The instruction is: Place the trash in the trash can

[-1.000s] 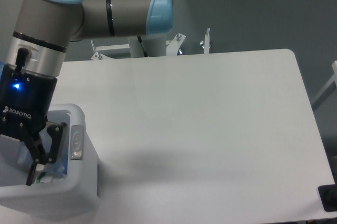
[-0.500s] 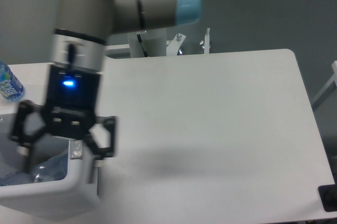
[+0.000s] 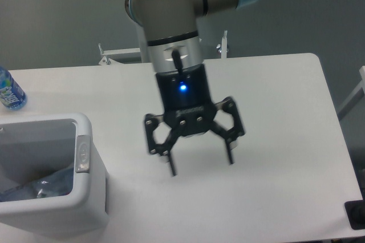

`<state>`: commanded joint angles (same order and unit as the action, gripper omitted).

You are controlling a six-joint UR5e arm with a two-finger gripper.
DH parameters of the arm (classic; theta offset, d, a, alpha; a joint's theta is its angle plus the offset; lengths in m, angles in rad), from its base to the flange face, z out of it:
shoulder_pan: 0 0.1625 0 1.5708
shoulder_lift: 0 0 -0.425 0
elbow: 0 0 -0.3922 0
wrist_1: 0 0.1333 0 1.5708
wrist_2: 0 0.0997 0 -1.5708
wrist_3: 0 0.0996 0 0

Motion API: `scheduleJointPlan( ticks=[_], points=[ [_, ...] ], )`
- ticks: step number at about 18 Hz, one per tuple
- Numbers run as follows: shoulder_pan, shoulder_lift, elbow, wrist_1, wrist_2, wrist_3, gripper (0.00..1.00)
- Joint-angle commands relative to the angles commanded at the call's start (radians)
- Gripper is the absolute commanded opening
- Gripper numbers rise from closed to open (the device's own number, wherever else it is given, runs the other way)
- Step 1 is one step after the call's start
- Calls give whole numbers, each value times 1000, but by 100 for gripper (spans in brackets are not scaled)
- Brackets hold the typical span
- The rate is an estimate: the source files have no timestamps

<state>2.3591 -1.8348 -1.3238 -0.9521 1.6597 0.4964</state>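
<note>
The white trash can [image 3: 85,197] stands at the table's front left corner, with a grey oval latch on its side. Inside it lies a clear plastic bottle [image 3: 48,185], partly hidden by the can's wall. I cannot make out the crumpled wrapper. My gripper [image 3: 201,164] hangs over the middle of the table, well right of the can, open wide with nothing between its fingers.
A bottle with a bright blue label [image 3: 9,92] stands at the table's far left edge behind the can. The white table [image 3: 274,112] stretches right to a rounded corner. A black object [image 3: 356,214] sits at the lower right edge.
My gripper has come up out of the trash can, opened, and swung right to the table's middle. A bottle now lies in the can.
</note>
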Motion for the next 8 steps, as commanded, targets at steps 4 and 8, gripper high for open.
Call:
scheduleJointPlan(
  ticks=[4, 8],
  points=[
    [32, 49, -6, -172, 5, 175, 100],
    [54, 77, -8, -235, 5, 275, 100]
  ],
)
